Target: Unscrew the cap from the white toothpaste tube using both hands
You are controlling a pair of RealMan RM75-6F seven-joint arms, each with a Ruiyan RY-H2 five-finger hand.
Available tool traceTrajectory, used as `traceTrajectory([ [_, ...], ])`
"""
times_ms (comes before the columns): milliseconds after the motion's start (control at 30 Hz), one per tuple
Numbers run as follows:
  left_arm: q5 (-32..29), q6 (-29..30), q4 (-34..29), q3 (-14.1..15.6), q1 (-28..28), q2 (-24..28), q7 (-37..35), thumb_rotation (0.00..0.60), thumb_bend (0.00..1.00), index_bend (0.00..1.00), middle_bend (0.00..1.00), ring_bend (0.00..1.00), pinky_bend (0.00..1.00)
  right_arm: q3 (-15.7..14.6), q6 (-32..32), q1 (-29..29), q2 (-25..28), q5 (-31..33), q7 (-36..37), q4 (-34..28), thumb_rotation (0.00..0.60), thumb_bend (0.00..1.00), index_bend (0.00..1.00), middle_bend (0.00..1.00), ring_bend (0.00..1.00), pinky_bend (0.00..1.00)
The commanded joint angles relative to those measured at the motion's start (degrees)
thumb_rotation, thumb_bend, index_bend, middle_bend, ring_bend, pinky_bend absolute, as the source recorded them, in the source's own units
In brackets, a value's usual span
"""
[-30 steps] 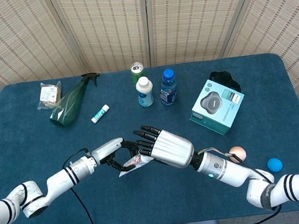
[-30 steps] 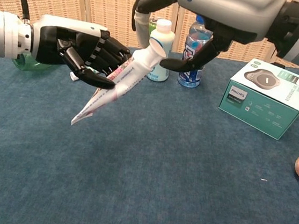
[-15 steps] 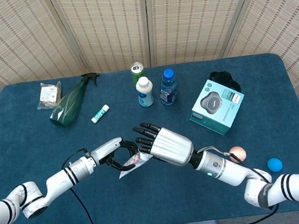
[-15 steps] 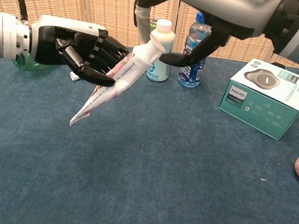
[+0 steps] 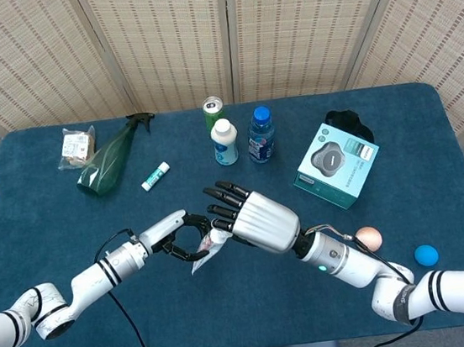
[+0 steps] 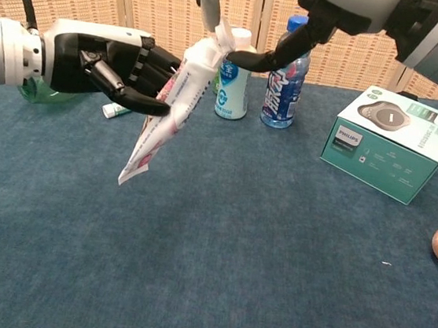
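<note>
The white toothpaste tube (image 5: 202, 256) (image 6: 163, 116) hangs above the blue table, steeply tilted, cap end up. My left hand (image 5: 174, 235) (image 6: 102, 64) grips its upper body from the left, fingers wrapped round it. From the right and above, my right hand (image 5: 253, 219) (image 6: 341, 5) reaches over the tube. Its thumb and a finger pinch the white cap (image 6: 218, 43). In the head view the cap is hidden under the right hand's fingers.
Behind the hands stand a white bottle (image 5: 225, 141), a blue-capped water bottle (image 5: 260, 134) and a green can (image 5: 212, 108). A teal box (image 5: 336, 165) lies right, a green spray bottle (image 5: 110, 160) and white stick (image 5: 155, 176) left. A peach ball (image 5: 369, 237) and blue ball (image 5: 427, 254) lie at front right.
Both hands have lifted the tube and tipped it more upright. The right hand's thumb and finger have closed in on the cap.
</note>
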Motion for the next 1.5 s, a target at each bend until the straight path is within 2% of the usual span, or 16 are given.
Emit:
traceTrajectory([
  [33,-0.39,0.14,-0.06,-0.05,0.18,0.49,-2.52,0.6,0.42,0.6,0.63,0.45,0.3,-0.16,0.38,-0.24,-0.11,-0.05,-0.07,0.01,0.6,0.23,0.58,0.39,0.14,0.2],
  [600,-0.04,0.75,1.43,0.53,0.82,2.75,-9.09,0.6,0.43,0.61,0.63,0.45,0.3,-1.74,-0.31,-2.17,3.42,1.69,-0.04,-2.57,0.6,0.23,0.58,0.39,0.14,0.2],
  [1000,-0.01,0.38,1.2,0.53,0.85,3.72,-8.36,0.6,0.43,0.61,0.63,0.45,0.31,-2.32,-0.44,-2.68,3.18,2.01,0.56,-1.96,0.6,0.23,0.58,0.39,0.14,0.2],
  [1167,0.16,-1.03,1.4,1.17,1.12,3.45,0.48,0.6,0.43,0.61,0.63,0.45,0.31,-2.06,2.79,-3.97,4.99,0.42,1.1,-3.21,0.6,0.23,0.58,0.39,0.14,0.2],
  [1367,-1.3,-2.92,1.45,1.35,2.14,2.31,16.02,0.6,0.43,0.61,0.63,0.45,0.31,-1.81,5.26,-6.58,9.66,0.9,0.12,-5.92,0.6,0.23,0.58,0.39,0.14,0.2],
  [1500,-4.33,-4.15,2.29,0.7,3.43,0.66,27.78,0.6,0.43,0.61,0.62,0.45,0.31,-2.14,6.56,-8.59,12.47,1.38,-0.39,-7.58,0.6,0.23,0.58,0.39,0.14,0.2],
])
